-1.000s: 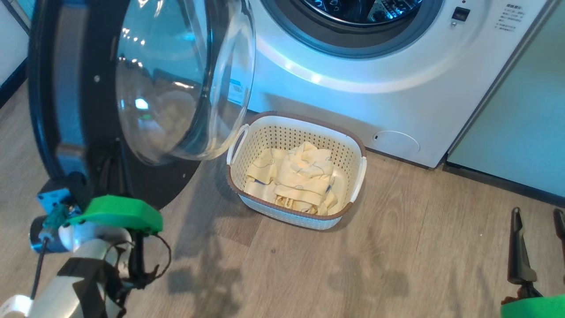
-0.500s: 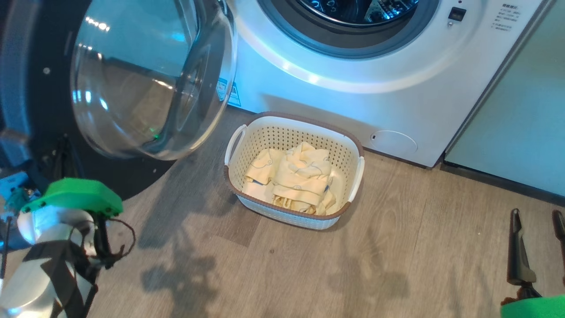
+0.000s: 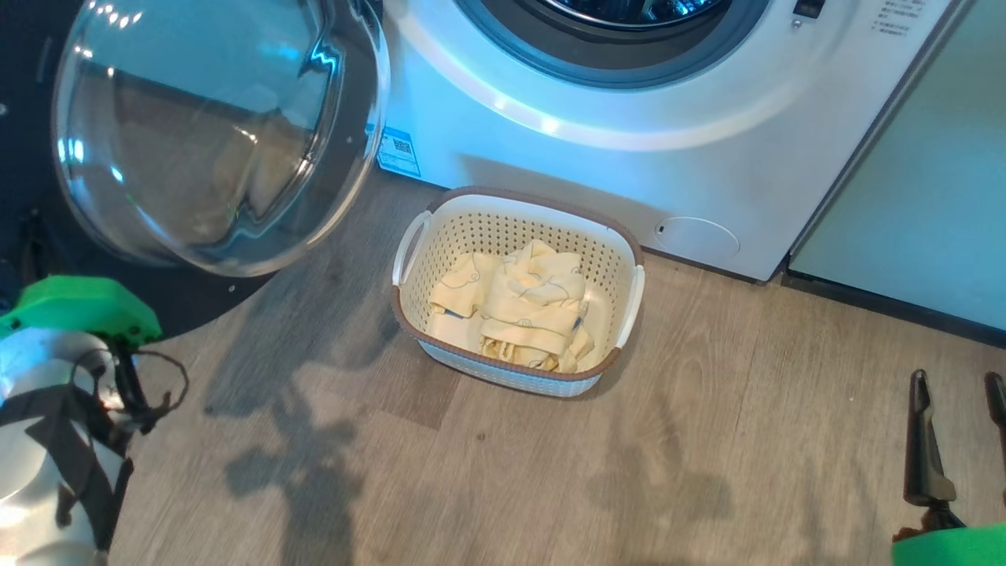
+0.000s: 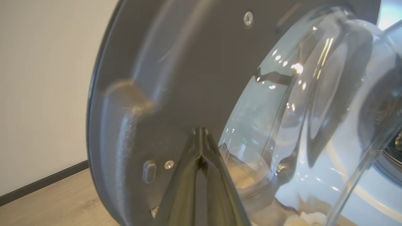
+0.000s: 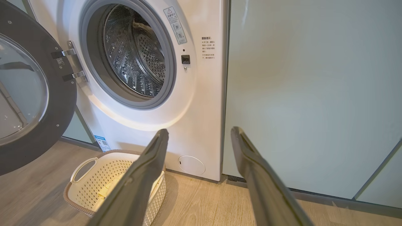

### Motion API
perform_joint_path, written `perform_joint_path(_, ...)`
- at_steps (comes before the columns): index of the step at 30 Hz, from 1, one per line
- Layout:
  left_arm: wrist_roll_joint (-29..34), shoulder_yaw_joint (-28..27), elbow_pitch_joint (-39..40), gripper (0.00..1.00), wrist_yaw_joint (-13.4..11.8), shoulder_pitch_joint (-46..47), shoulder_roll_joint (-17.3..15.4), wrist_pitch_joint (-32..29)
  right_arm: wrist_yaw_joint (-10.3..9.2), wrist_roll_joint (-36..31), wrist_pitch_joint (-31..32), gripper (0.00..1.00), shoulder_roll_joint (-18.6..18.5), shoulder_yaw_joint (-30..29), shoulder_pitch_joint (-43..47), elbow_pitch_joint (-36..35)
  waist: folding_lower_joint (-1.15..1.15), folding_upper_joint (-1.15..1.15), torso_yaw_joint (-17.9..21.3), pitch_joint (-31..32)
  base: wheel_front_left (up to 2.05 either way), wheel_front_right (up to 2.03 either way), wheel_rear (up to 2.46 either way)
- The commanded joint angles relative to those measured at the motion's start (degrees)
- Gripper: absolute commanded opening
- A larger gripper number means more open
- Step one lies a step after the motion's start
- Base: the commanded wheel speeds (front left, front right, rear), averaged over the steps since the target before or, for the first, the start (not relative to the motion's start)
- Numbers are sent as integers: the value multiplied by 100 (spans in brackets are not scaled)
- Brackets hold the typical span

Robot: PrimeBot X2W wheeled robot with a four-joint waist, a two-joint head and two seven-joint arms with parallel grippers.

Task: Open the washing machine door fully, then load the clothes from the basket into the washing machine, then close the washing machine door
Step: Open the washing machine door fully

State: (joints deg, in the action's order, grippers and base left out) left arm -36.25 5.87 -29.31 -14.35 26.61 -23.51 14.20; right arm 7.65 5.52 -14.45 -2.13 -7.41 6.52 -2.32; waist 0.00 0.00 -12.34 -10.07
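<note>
The washing machine door (image 3: 220, 134) stands swung out to the left, its glass bowl facing me, and the grey drum ring of the white washing machine (image 3: 629, 157) is uncovered. In the left wrist view my left gripper (image 4: 201, 131) is shut with nothing between its fingers, its tip close to the dark inner rim of the door (image 4: 188, 62). The basket (image 3: 515, 200) sits on the floor before the machine with the pale yellow clothes (image 3: 519, 314) piled inside. My right gripper (image 3: 956, 379) hovers open at the lower right, well away from the basket (image 5: 81, 163).
A pale green cabinet panel (image 5: 298, 94) adjoins the machine on the right. Wooden floor (image 3: 707, 472) stretches between the basket and my right gripper. A white wall (image 4: 47, 94) with a dark skirting lies behind the door. My left forearm (image 3: 55, 409) shows at the lower left.
The door has swung further out to the left, and my left arm has moved left with it. The right gripper has stayed put. The picture has shifted a little.
</note>
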Motion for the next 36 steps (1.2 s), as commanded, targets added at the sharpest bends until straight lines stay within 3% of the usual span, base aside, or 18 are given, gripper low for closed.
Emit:
perform_joint_path(1, 62, -301, 90, 0, -844, 303, -381, 79, -16, -38, -55, 100, -75, 96, -274, -168, 0, 0, 4, -8, 0, 0, 0)
perform_joint_path(11, 284, -575, -285, 0, -646, 582, -361, 79, -16, -47, -55, 100, -75, 128, -337, -145, 0, 0, 54, -68, 0, 0, 0)
perform_joint_path(19, 538, -829, -110, 0, -518, 408, -138, 80, -16, -47, -55, 100, -75, 112, -363, -139, 0, 0, 78, -90, 0, 0, 0)
perform_joint_path(27, 959, -1152, 611, 0, -452, -159, 239, 80, -16, -43, -55, 100, -75, 84, -370, -134, 0, 0, 95, -69, 0, 0, 0)
perform_joint_path(36, 1599, -996, 1814, 0, -324, -849, 770, 80, -16, -58, -55, 100, -75, 126, -363, -104, 0, 0, 145, 11, 0, 0, 0)
